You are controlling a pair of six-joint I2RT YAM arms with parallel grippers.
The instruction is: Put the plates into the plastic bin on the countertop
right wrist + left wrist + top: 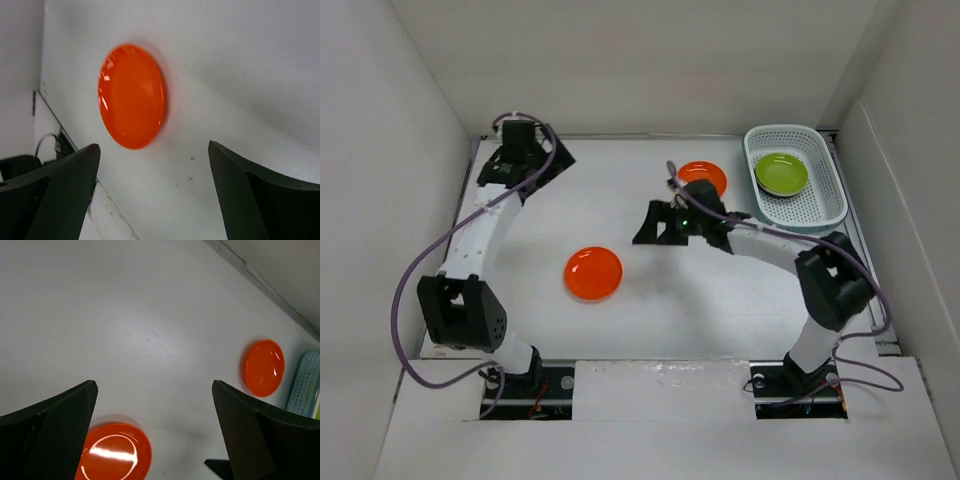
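Three plates are all we can make out. A lime green plate lies in the plastic bin, with a dark rim beneath it that we cannot identify. Two orange ones sit on the surface. The far orange plate rests just left of the bin, its near edge hidden behind the right arm. The left wrist view cuts off the near orange plate at the frame's bottom. That plate lies mid-surface with bare white all round. The bin sits tucked into the far right corner, close to the walls. The left pincer and right pincer both stand spread wide, holding nothing.
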